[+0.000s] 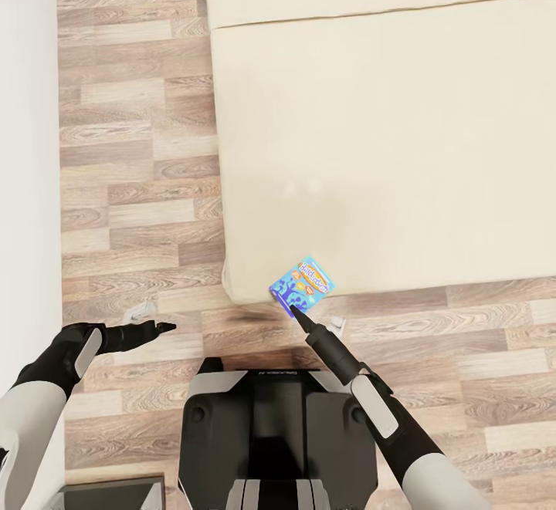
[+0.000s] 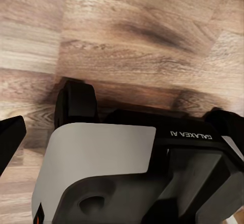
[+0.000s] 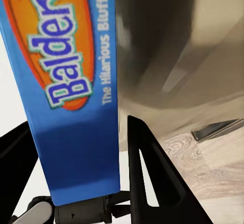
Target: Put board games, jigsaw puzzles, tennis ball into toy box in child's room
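A small blue board game (image 1: pixel 303 285) with orange lettering is held up in my right gripper over the near corner of the bed (image 1: pixel 386 147), poking over the beige mattress edge. My right gripper (image 1: pixel 296 311) reaches up to its near corner. In the right wrist view the blue box (image 3: pixel 76 82) stands between the two black fingers (image 3: pixel 147 173) and reaches deep toward the palm, so the gripper (image 3: pixel 76 125) is shut on it. My left gripper (image 1: pixel 164 328) hovers over the wood floor left of my base, holding nothing. One of its fingers (image 2: pixel 10 135) shows at the edge of the left wrist view.
A white wall (image 1: pixel 27 147) runs along the left. Wood plank floor (image 1: pixel 139 186) lies between the wall and the bed. My dark base (image 1: pixel 278 417) stands just before the bed's corner. Small white fittings (image 1: pixel 337 323) sit on the floor by the bed edge.
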Available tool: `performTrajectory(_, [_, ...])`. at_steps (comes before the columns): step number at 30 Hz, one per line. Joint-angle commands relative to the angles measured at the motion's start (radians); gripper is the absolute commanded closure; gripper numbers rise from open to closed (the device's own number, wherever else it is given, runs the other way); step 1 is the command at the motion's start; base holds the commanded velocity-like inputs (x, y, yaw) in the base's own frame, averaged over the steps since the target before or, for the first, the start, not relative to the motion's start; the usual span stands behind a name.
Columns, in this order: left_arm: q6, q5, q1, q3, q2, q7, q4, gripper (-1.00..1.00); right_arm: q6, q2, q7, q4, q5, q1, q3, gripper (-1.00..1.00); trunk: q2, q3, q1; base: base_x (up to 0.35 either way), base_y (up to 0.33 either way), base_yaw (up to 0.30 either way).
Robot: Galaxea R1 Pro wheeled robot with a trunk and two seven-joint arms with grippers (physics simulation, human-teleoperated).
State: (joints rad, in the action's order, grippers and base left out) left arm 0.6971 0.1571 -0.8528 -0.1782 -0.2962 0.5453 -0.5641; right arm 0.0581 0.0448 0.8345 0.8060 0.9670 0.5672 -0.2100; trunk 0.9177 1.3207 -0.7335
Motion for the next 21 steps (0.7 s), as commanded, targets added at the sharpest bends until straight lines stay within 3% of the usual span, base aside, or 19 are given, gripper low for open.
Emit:
performTrajectory(1, [0.007, 0.004, 0.000, -0.003, 0.000, 0.001, 0.000, -1.00, 0.006, 0.000, 0.002, -0.001, 0.010, 0.000, -0.002, 1.00, -0.007, -0.003, 0.004, 0.000, 0.000, 0.000])
performTrajectory(8, [0.005, 0.004, 0.000, -0.003, 0.000, 0.001, 0.000, -1.00, 0.007, -0.002, 0.000, 0.003, 0.006, 0.004, -0.002, 1.00, -0.056, -0.025, 0.031, 0.000, 0.000, 0.000])
performTrajectory(15, [0.004, 0.004, 0.000, -0.003, 0.000, 0.001, 0.000, -1.00, 0.015, -0.002, -0.006, 0.009, -0.101, 0.006, 0.003, 1.00, -0.105, -0.047, 0.057, 0.000, 0.000, 0.000])
performTrajectory(18, [0.003, 0.004, 0.000, -0.003, 0.000, 0.001, 0.000, -1.00, 0.022, 0.000, -0.007, 0.011, -0.116, 0.006, 0.003, 1.00, -0.126, -0.056, 0.069, 0.000, 0.000, 0.000])
performTrajectory(21, [0.002, 0.004, 0.000, -0.003, 0.000, 0.002, 0.000, -1.00, 0.089, 0.000, -0.007, 0.014, -0.126, 0.006, 0.002, 1.00, -0.147, -0.066, 0.080, 0.000, 0.000, 0.000])
